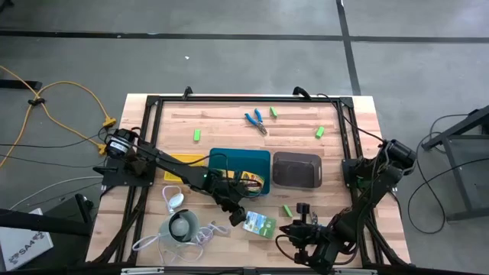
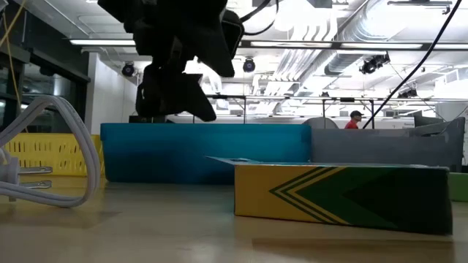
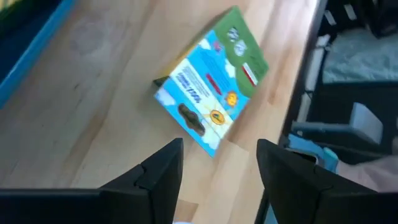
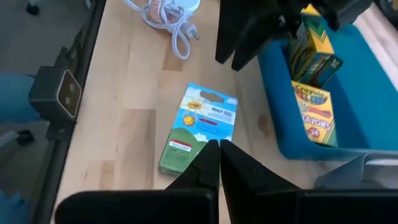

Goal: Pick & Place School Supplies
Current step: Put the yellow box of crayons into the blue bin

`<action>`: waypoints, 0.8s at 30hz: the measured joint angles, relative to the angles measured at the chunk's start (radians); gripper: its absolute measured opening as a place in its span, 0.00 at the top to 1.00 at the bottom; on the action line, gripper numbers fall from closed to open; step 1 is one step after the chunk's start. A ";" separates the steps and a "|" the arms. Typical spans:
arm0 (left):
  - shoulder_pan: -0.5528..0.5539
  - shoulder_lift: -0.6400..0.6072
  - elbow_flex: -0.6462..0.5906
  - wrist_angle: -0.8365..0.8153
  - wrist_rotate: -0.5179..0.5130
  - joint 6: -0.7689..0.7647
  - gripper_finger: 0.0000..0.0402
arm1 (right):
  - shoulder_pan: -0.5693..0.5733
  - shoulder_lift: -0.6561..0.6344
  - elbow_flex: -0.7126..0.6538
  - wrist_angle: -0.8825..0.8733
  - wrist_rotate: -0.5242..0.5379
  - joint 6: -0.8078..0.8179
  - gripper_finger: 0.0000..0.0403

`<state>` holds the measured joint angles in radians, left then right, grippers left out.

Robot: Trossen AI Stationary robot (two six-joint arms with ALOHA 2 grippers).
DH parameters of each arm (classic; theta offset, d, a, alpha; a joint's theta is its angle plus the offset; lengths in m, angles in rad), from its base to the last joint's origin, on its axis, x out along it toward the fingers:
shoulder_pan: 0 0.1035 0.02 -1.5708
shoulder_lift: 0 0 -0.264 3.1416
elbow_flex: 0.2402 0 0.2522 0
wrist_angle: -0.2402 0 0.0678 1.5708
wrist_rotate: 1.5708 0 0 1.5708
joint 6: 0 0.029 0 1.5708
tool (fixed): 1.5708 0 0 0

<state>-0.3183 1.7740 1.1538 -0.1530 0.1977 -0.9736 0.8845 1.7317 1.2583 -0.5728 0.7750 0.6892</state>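
Observation:
A green-and-white flat pack (image 1: 260, 224) lies flat on the wood near the table's near edge; it also shows as the pack (image 3: 211, 81) and the pack (image 4: 199, 127). My left gripper (image 3: 221, 163) is open and hovers just left of and above the pack, at the teal tray's near edge (image 1: 235, 214). My right gripper (image 4: 218, 163) is shut and hovers just right of the pack (image 1: 296, 228), fingers pointing at it. Two crayon boxes (image 4: 314, 112) lie in the teal tray (image 1: 239, 164). Lime-green blocks (image 1: 197, 134) and a blue-handled tool (image 1: 256, 121) lie farther back.
A white round gadget with its cord (image 1: 179, 225) lies left of the pack. A yellow tray (image 1: 183, 162) and a dark grey tray (image 1: 298, 169) flank the teal one. One green block (image 1: 287, 209) lies between the pack and the grey tray. A black frame (image 1: 153, 103) borders the table.

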 joint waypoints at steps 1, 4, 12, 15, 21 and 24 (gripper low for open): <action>-0.004 0.000 0.000 -0.006 -0.024 -0.010 0.50 | 0.000 0.000 0.000 -0.001 0.002 -0.010 0.99; -0.016 0.000 0.000 -0.005 -0.073 -0.045 0.50 | 0.000 0.000 0.000 -0.002 0.004 -0.031 0.99; -0.056 0.000 0.000 -0.007 -0.193 -0.112 0.50 | 0.000 0.000 0.000 -0.014 0.010 -0.066 0.99; -0.072 0.000 0.000 -0.007 -0.229 -0.133 0.50 | 0.000 0.000 0.000 -0.031 0.009 -0.066 0.99; -0.106 0.001 0.000 -0.007 -0.296 -0.175 0.50 | 0.000 0.000 0.000 -0.051 0.008 -0.066 0.99; -0.114 0.009 0.001 -0.007 -0.327 -0.194 0.50 | 0.000 0.001 0.000 -0.053 0.008 -0.066 0.99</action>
<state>-0.4326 1.7827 1.1545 -0.1600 -0.1296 -1.1679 0.8848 1.7323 1.2583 -0.6258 0.7832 0.6231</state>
